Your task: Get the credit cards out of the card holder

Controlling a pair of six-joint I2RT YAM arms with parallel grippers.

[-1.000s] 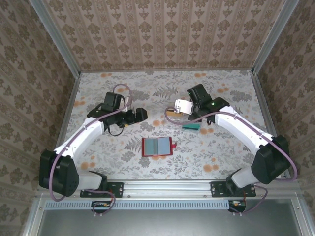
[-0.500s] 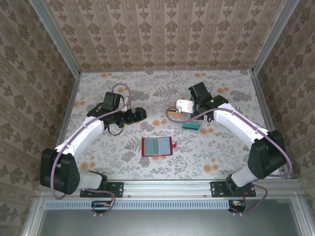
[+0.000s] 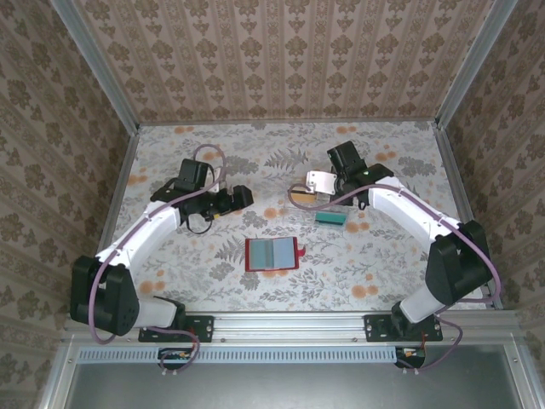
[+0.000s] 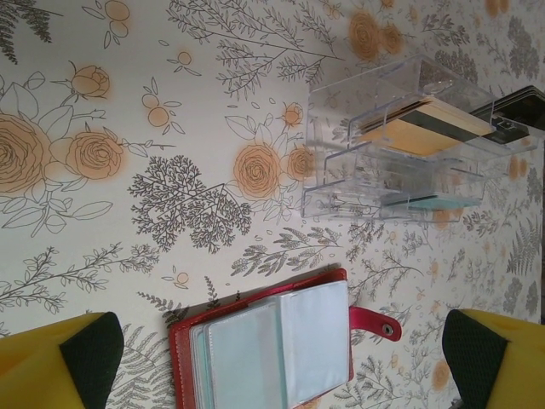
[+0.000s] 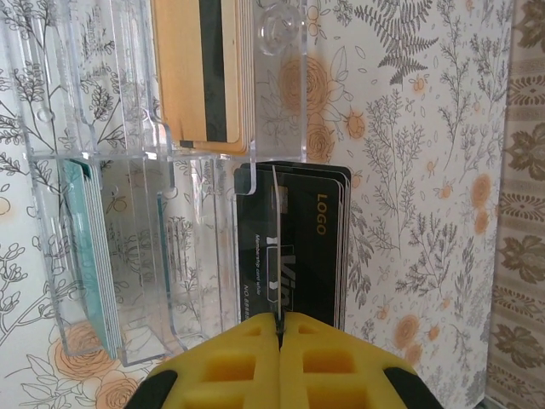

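top: overhead, whole table | wrists: close, downward | shared: clear rack

you see your left end effector spread wide, its yellow fingers at the bottom corners. between them the red card holder lies open on the floral table, clear sleeves up, its snap tab pointing right. beyond it, apart, stands a clear rack holding tan-gold cards and teal cards in separate slots.
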